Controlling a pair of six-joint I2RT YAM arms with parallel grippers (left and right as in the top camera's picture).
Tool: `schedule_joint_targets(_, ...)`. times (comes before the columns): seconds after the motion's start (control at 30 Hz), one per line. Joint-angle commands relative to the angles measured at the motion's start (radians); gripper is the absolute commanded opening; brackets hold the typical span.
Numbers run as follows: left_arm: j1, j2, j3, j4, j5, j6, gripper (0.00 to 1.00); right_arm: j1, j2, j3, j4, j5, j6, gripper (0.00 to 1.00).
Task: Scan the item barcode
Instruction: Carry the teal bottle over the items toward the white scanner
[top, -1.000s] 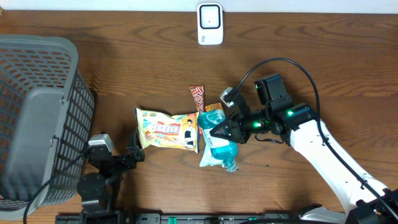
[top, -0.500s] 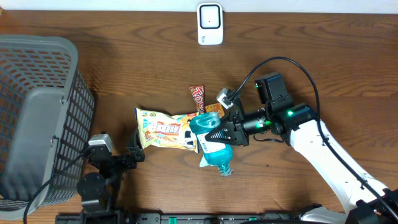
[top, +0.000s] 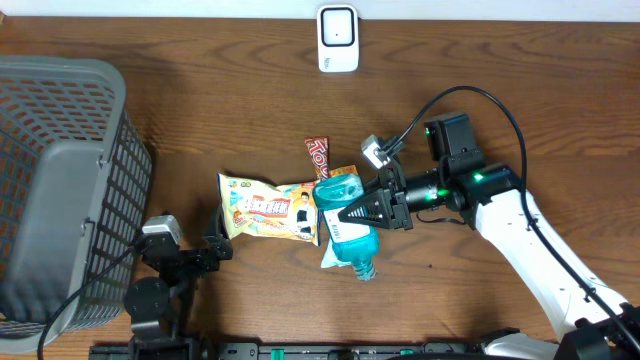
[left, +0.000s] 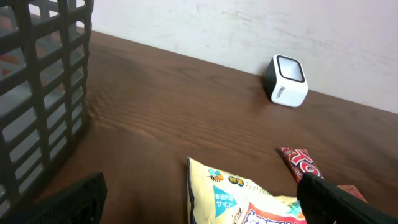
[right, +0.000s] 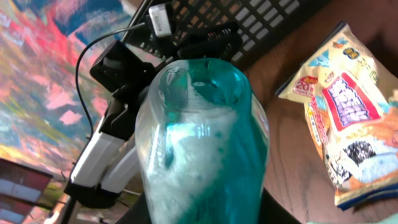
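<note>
one teal bottle pinched in right jaws, left jaws spread wide

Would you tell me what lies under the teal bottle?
A pale blue packet shows beneath the teal bottle. The bottle covers most of it, so its label cannot be seen.

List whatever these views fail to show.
Barcode on the teal bottle: too small overhead and partly under the right claw; the right wrist view shows only clear plastic and liquid.
That claw's fingers: right wrist view, hidden behind the bottle.
The orange packet: overhead, mostly under the bottle.
The snack bag: left wrist view, cut off by the bottom edge.
</note>
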Motion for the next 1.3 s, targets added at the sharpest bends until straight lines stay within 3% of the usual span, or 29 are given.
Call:
schedule_joint_targets(0.0, -0.003, 0.005, -0.026, -0.004, 0.006, -0.009, 0.98, -0.007, -0.017, 0.016, 0.055, -0.086, -0.049, 0.01)
schedule_joint_targets(0.07, -0.003, 0.005, -0.026, -0.004, 0.006, -0.009, 0.98, -0.007, -0.017, 0.016, 0.074, 0.006, -0.049, 0.01)
schedule_joint_targets(0.2, -0.003, 0.005, -0.026, -0.004, 0.006, -0.009, 0.98, -0.005, -0.017, 0.016, 0.103, 0.423, 0.027, 0.01)
schedule_joint_targets(0.47, -0.003, 0.005, -0.026, -0.004, 0.006, -0.009, 0.98, -0.002, -0.007, 0.021, 0.315, 0.793, 0.121, 0.01)
schedule_joint_targets(0.63, -0.003, 0.005, -0.026, -0.004, 0.006, -0.009, 0.98, 0.041, 0.092, 0.106, 0.374, 0.958, 0.051, 0.01)
schedule_joint_targets(0.77, -0.003, 0.005, -0.026, -0.004, 0.006, -0.009, 0.98, 0.068, 0.233, 0.278, 0.304, 1.057, -0.014, 0.01)
schedule_joint_targets(0.93, -0.003, 0.005, -0.026, -0.004, 0.006, -0.009, 0.98, 0.074, 0.506, 0.645, 0.13, 1.25, -0.164, 0.01)
schedule_joint_targets(1.27, -0.003, 0.005, -0.026, -0.004, 0.006, -0.009, 0.98, 0.076, 0.908, 1.195, 0.122, 1.511, -0.392, 0.01)
